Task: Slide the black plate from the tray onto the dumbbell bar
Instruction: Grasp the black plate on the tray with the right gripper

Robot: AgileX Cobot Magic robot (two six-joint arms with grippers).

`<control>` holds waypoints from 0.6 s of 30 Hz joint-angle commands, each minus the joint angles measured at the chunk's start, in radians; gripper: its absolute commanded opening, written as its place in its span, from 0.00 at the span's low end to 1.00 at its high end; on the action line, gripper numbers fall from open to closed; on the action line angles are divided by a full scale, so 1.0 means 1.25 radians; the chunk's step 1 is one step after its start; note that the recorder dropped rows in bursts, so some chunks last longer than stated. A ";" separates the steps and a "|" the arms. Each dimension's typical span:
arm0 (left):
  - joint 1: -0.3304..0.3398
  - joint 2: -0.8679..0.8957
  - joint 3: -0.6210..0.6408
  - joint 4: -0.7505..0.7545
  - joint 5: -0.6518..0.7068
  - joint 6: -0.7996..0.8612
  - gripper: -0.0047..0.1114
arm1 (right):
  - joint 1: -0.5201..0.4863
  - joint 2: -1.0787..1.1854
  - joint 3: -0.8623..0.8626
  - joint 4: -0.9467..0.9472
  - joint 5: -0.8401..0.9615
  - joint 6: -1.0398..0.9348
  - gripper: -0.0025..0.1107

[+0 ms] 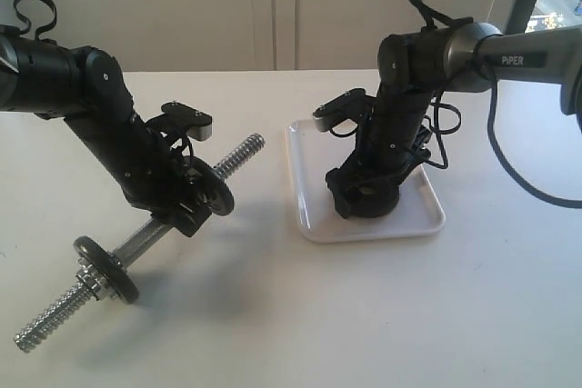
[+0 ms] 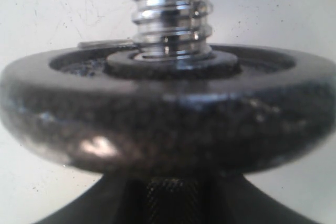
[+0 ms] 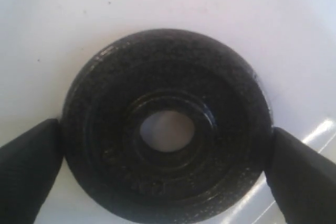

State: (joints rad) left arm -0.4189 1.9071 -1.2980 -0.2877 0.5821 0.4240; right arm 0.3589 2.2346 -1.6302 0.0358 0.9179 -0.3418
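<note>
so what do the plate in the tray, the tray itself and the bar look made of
Black plate: likely cast iron, pebbly black coat with dull sheen. Tray: probably plastic, smooth glossy white. Dumbbell bar: steel, seemingly chromed, bright mirror-like threads.

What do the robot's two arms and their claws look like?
Both are matte black, built from rounded jointed segments. The right arm has a silver-grey forearm with white PiPER lettering and a black cable looping off it; the left arm has a cable loop too. Each wrist carries a small silver-faced camera block. The right claw has blunt black fingers.
</note>
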 commanded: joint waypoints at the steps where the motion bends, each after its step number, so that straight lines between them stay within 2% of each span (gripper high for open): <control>1: -0.002 -0.043 -0.015 -0.037 -0.007 0.002 0.04 | -0.001 0.049 0.031 -0.046 -0.041 0.027 0.87; 9: -0.002 -0.043 -0.015 -0.037 -0.006 0.002 0.04 | -0.001 0.049 0.031 -0.046 -0.064 0.063 0.87; 15: -0.002 -0.043 -0.015 -0.037 -0.006 0.002 0.04 | -0.001 0.049 0.031 -0.057 -0.016 0.065 0.86; 16: -0.002 -0.043 -0.015 -0.037 -0.006 0.002 0.04 | -0.001 0.049 0.031 -0.057 -0.006 0.067 0.80; 18: -0.002 -0.043 -0.015 -0.037 -0.006 0.002 0.04 | -0.001 0.049 0.031 -0.057 -0.006 0.068 0.57</control>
State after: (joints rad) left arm -0.4189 1.9071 -1.2980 -0.2877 0.5826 0.4257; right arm 0.3589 2.2346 -1.6219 0.0299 0.8700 -0.2520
